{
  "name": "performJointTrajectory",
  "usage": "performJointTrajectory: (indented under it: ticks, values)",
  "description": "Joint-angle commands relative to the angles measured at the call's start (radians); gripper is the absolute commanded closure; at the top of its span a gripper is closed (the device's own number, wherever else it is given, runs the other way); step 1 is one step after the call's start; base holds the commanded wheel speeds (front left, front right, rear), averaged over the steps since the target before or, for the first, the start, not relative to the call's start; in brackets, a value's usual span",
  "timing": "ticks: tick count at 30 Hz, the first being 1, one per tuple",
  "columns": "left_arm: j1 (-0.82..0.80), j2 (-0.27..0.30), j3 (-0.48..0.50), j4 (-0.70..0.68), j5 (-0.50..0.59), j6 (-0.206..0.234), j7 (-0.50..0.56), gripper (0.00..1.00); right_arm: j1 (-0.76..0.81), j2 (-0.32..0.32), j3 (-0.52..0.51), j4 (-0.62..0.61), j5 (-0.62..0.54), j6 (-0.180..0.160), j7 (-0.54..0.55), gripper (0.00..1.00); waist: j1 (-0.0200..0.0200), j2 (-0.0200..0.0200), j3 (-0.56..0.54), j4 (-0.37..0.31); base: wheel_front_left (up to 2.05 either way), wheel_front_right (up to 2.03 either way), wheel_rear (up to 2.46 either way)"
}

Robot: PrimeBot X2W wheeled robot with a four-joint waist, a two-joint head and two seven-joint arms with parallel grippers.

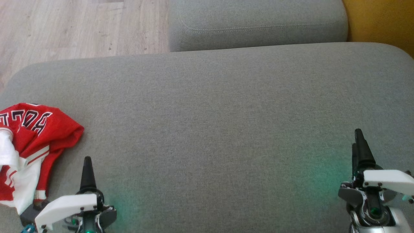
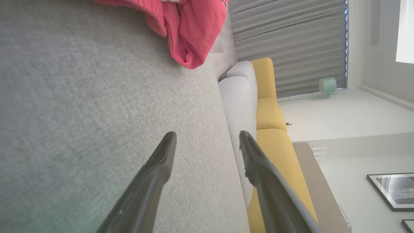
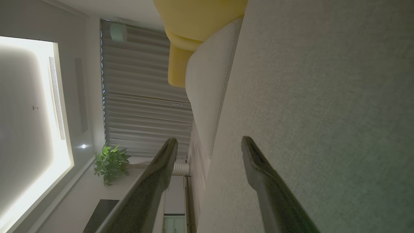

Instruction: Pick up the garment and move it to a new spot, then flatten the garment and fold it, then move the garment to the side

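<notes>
Head view: crumpled red garment (image 1: 42, 136) at the grey cushion's (image 1: 210, 129) left edge, beside the left hand (image 1: 87, 163). That and the right hand (image 1: 356, 139) are spread, empty; best pinch a thick fold.

garment (image 1: 38, 139) cropped at left edge, lettering (image 1: 32, 120) partial

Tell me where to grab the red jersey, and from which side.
Probably the raised red fold on the jersey's right edge, with the open left gripper coming from the right and above. The jersey lies crumpled at the grey cushion's left edge, and that rounded fold bulges toward the gripper, clear of the white layers.
</notes>
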Motion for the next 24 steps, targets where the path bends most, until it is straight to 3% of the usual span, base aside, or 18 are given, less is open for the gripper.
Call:
performJointTrajectory:
  ticks: [1,24]
  values:
    - [-0.064,0.022,-0.005,-0.023,0.034,-0.002,-0.009,0.0,-0.07,-0.024,0.014,-0.026,-0.03,0.001,-0.012,0.0,0.0,0.0,0.002,-0.001,0.0,0.0,0.0]
    - [-0.174,0.055,-0.082,0.051,0.371,0.004,-0.08,0.0,-0.197,-0.057,0.109,0.054,-0.381,0.002,-0.082,0.0,0.0,0.0,0.02,-0.01,0.0,0.0,0.0]
